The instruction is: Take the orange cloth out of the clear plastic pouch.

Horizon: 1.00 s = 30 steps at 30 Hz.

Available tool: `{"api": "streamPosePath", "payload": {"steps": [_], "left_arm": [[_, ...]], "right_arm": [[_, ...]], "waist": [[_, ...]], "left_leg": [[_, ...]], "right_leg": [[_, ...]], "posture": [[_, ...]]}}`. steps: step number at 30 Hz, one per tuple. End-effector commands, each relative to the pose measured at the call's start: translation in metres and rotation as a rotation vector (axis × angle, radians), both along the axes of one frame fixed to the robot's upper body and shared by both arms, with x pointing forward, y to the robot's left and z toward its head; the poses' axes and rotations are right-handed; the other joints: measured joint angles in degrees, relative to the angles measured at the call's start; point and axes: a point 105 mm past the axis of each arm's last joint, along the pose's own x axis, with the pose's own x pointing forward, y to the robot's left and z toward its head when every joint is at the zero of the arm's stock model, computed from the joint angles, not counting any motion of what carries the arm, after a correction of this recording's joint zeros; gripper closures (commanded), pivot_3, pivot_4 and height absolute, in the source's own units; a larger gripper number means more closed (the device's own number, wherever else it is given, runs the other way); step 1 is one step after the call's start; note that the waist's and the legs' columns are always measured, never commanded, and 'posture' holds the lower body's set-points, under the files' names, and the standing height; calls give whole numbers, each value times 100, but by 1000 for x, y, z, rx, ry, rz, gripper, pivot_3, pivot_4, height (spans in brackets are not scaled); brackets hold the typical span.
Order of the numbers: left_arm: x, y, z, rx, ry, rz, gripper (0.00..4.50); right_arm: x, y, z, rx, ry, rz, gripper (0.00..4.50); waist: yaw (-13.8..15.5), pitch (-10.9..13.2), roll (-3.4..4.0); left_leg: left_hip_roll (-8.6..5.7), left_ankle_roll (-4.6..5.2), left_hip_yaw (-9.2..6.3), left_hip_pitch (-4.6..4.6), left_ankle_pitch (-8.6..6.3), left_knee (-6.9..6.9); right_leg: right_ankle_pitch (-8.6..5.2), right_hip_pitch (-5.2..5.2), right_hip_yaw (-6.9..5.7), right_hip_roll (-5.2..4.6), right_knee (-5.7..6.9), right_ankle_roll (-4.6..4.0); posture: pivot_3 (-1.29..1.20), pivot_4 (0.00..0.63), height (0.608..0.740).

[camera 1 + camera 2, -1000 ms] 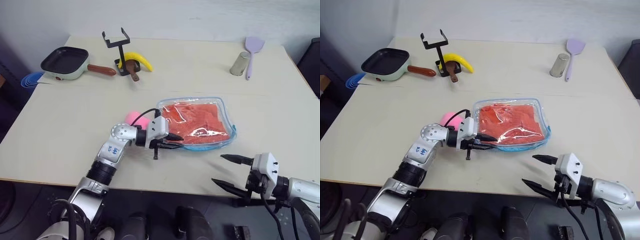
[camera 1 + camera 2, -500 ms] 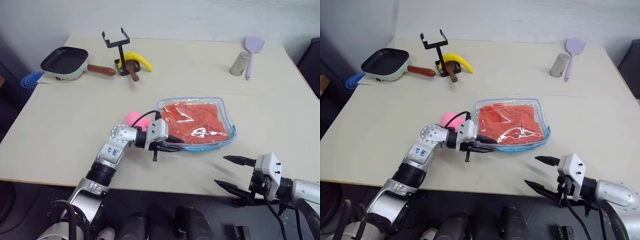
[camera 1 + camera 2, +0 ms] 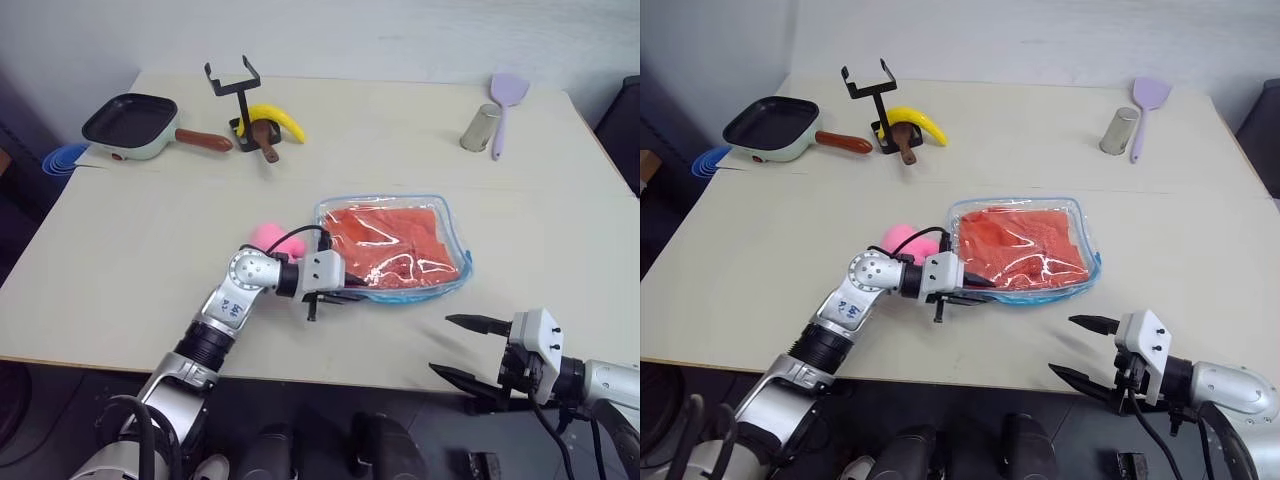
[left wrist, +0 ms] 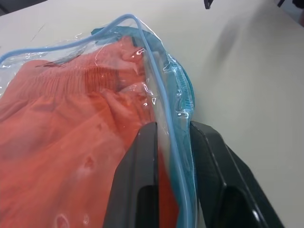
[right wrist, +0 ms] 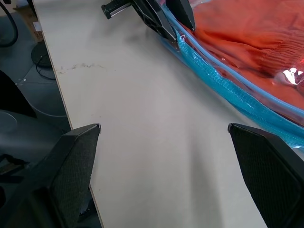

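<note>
On the beige table [image 3: 150,250], the left gripper [image 4: 172,142] has tightened onto the clear plastic pouch [image 3: 455,235] rim, orange cloth [image 3: 385,240] inside beyond its fingers; right gripper [image 3: 462,348] stays spread nearby.

- A small black pan [image 3: 130,122] with a brown handle sits at the table's [image 3: 150,250] far left corner.
- Banana [image 3: 280,120] beside a black stand [image 3: 238,95].
- Metal cup [image 3: 481,128] and lilac spatula [image 3: 506,105] — far right.
- Pink sponge [image 3: 272,236] mid-table.
</note>
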Motion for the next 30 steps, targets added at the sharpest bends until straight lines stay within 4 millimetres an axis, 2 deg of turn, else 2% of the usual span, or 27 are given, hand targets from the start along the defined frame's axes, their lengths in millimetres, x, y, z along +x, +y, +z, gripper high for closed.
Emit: {"api": "streamPosePath", "payload": {"steps": [1,6,9,13,15,18,24,30], "left_arm": [[0,-2,10,-15,-38,-19,4482],[1,-1,16,-59,14,-13,4482],[8,-2,35,-217,151,50,4482],[13,1,55,-415,357,78,4482],[15,3,60,-456,395,83,4482],[17,4,59,-459,425,106,4482],[18,7,52,-439,425,142,4482],[14,9,45,-417,423,147,4482]], "right_arm": [[-2,1,8,-11,-30,18,0],[-1,0,8,-12,-36,25,0],[2,6,11,3,-42,49,0],[11,27,19,54,-32,92,0],[15,36,18,58,-19,116,0],[33,49,15,79,-21,84,0],[93,58,27,127,-79,-112,0],[122,57,26,-81,-221,-176,0]], "waist": [[-1,0,0],[-1,0,0],[-2,0,0],[-21,0,0],[-28,0,0],[-22,0,-1],[-22,0,0],[-21,-1,0]], "left_leg": [[0,0,0,0,0,0],[0,0,0,0,0,0],[0,0,0,-1,0,1],[2,0,-3,-1,0,5],[5,0,-3,0,0,5],[4,0,-5,-1,1,6],[0,-2,-4,-5,1,9],[-2,-2,-6,-11,1,6]], "right_leg": [[0,0,0,0,0,0],[0,0,0,1,1,0],[0,0,0,0,1,0],[0,-1,-1,-1,4,0],[0,-1,0,0,5,0],[0,-1,-2,0,4,0],[0,-5,-2,0,6,0],[0,-9,-6,2,3,0]], "posture": [[0,150,740],[0,150,740],[0,150,740],[0,150,740],[0,150,740],[0,150,740],[0,150,740],[0,150,740]]}}
